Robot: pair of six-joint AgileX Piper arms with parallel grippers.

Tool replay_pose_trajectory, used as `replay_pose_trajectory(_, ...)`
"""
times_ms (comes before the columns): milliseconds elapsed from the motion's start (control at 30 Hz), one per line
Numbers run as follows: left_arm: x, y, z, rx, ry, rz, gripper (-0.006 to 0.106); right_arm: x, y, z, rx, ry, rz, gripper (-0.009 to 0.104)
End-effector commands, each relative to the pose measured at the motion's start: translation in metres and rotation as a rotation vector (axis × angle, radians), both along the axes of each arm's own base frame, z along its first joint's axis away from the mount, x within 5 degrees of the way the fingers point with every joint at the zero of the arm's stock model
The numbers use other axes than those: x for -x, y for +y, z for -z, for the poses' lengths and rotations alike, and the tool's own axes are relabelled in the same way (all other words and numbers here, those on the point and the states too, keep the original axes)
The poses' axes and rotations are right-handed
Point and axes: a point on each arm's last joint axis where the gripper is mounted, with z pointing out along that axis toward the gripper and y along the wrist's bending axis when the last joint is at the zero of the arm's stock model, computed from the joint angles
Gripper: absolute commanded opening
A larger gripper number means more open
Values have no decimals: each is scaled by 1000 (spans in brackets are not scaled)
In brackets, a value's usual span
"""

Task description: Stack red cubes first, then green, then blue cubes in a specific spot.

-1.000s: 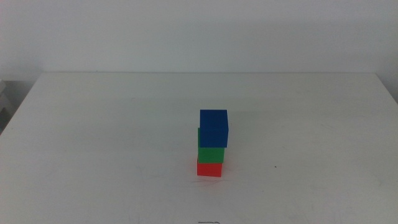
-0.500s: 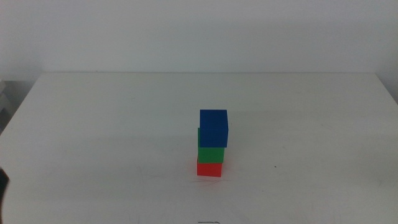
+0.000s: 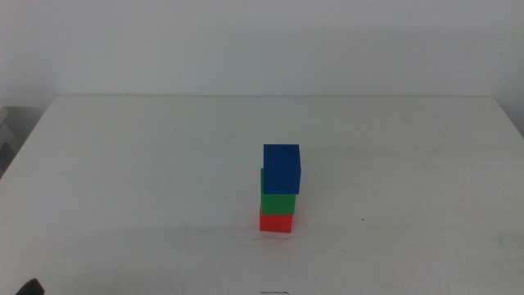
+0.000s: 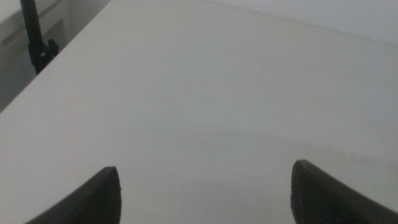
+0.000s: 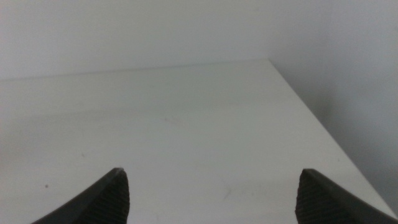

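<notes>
Red cube (image 3: pixel 276 222) sits on the white table (image 3: pixel 123 164), a little right of centre and toward the near edge in the middle view; the green cube (image 3: pixel 277 201) rests directly on it and the blue cube (image 3: pixel 282 168) tops the column — three high, all touching. The blue one is nudged slightly right and overhangs the green on that side; the stack reads upright otherwise. I can make out a tiny dark dot (image 3: pixel 363 219) on the tabletop to the right of the stack, well apart from it. Neither arm is near the cubes. Left gripper (image 4: pixel 205 186): its wrist view shows only bare table between the two dark jaws, which stand wide apart, nothing between them. Right gripper (image 5: pixel 211 190) — same story, jaws spread wide facing empty white surface, with the table's far corner well off.
</notes>
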Motion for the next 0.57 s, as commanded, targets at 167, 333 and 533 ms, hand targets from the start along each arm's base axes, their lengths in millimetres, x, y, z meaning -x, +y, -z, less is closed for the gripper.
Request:
replay_pose_trajectory(167,-3,0,-4,13,-132,-4,94,0,0,-6,27,-83,2,70)
replay_pose_trajectory(333,-3,1,-5,-4,-134,-5,94,0,0,-7,26,-86,2,70)
replay_pose_trajectory(533,-3,1,-5,-6,-134,-6,94,0,0,-7,27,-86,2,70)
